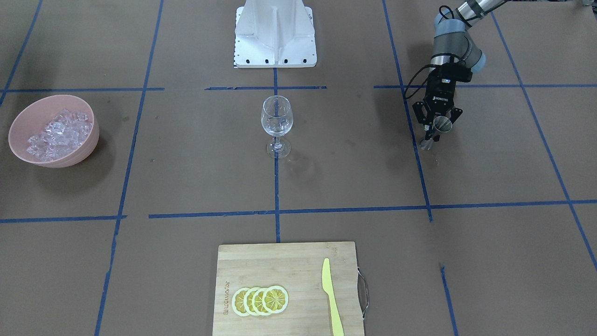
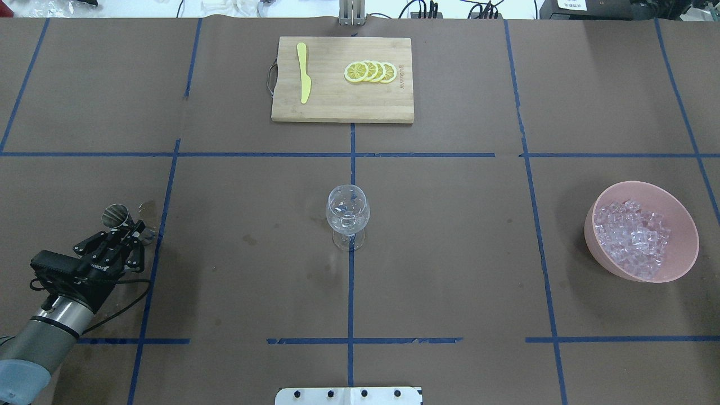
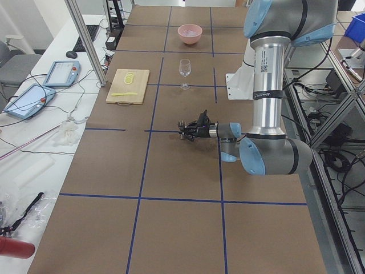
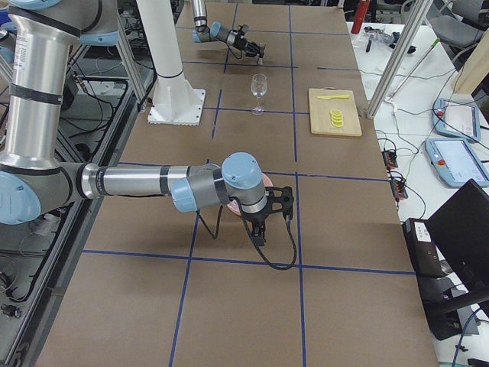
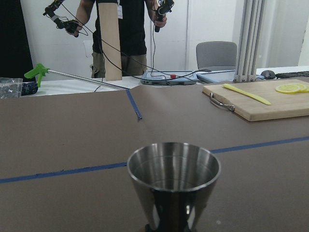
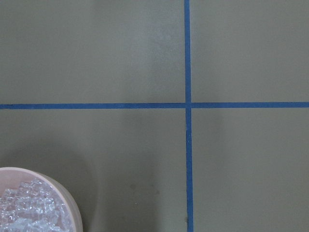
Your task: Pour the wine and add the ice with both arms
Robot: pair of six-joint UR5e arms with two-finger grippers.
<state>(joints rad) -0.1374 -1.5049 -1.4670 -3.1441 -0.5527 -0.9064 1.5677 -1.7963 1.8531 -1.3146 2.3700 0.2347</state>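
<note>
Left gripper (image 1: 436, 133), well left of the wine glass (image 1: 277, 122): straddles upright jigger (image 5: 174, 183), likely pre-pour; pinch you cannot tell. Right gripper (image 4: 263, 225): open, empty.

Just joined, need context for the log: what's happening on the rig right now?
The left gripper holds an upright metal jigger at the robot's left, well away from the wine glass at the centre. No coloured liquid shows in the glass. The ice sits in the pink bowl on the right; the right gripper hangs beside it, open. Lemon slices and a yellow knife lie on the cutting board.
</note>
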